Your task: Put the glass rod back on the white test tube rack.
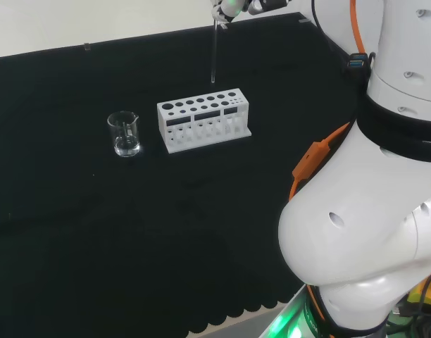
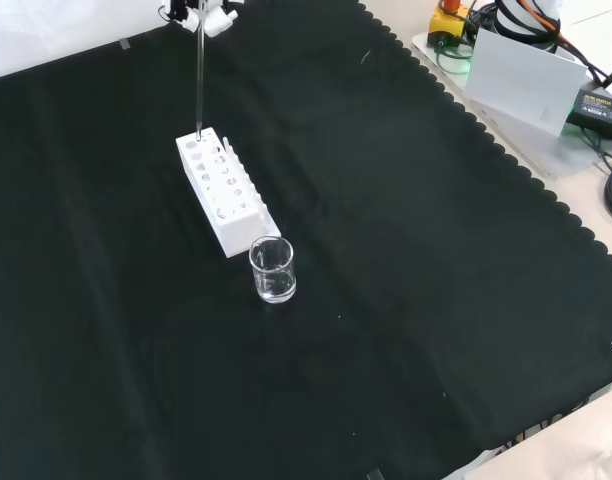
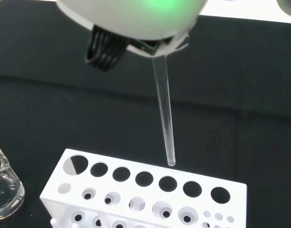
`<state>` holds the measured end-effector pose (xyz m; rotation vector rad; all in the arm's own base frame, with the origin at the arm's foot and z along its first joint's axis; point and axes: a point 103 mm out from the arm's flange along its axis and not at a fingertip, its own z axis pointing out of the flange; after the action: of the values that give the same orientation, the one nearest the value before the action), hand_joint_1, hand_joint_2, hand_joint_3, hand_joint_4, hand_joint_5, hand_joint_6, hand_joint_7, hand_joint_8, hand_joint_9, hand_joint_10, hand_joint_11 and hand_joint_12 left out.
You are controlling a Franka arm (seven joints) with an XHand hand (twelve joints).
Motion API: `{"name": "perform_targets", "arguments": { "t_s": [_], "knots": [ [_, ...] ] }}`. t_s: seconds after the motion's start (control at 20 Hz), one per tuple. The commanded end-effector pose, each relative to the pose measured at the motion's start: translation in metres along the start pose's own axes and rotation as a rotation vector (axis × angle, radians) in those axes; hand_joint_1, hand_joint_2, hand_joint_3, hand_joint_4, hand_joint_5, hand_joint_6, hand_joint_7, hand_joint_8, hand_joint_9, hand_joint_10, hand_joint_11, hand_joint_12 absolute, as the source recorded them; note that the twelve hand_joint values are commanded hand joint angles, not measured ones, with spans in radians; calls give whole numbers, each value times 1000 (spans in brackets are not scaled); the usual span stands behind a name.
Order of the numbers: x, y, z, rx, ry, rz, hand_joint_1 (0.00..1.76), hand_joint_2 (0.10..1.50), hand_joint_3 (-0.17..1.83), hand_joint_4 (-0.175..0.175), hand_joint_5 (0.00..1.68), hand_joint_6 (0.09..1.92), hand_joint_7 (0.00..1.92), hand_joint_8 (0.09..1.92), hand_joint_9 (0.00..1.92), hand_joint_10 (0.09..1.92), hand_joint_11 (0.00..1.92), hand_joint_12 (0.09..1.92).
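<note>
Black cloth is covering the bench, and the white test tube rack is standing near its middle as the landmark for everything else. A small clear beaker is sitting just beside one short end of the rack, apart from it. Above the rack, the hand is showing at the top edge of the head view, and it is pinching the upper end of the glass rod so that the rod is hanging nearly upright. In the wrist view the rod's lower tip is showing just behind the rack's back edge, near the back row of large holes and not yet inside any of them; it appears to be lying beyond the rim rather than squarely over an opening. The step in hand looks like the final lining-up before insertion. To do it well, the hand should probably be shifting the tip sideways until it is centred over one large hole, keeping the rod vertical so that it is not scraping the edge or tipping the light rack, then lowering slowly and letting go only once the rod is resting inside.
</note>
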<state>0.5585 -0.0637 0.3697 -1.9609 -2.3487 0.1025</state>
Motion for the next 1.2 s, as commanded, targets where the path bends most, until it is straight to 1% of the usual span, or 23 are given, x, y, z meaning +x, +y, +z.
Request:
{"name": "perform_targets", "arguments": {
  "t_s": [0.05,0.65,1.1,1.2],
  "knots": [
    [1,0,2,4,-1,-4,1189,533,1008,-175,1176,1021,1647,641,1867,320,1720,814],
    [5,6,14,23,10,-9,1189,532,1009,-175,1176,1022,1647,640,1867,319,1719,816],
    [-1,15,22,33,21,-12,1189,531,1010,-175,1177,1021,1648,639,1867,318,1718,816],
    [-4,18,28,38,23,-13,1189,531,1010,-175,1177,1021,1648,639,1868,318,1718,816]
  ]
}}
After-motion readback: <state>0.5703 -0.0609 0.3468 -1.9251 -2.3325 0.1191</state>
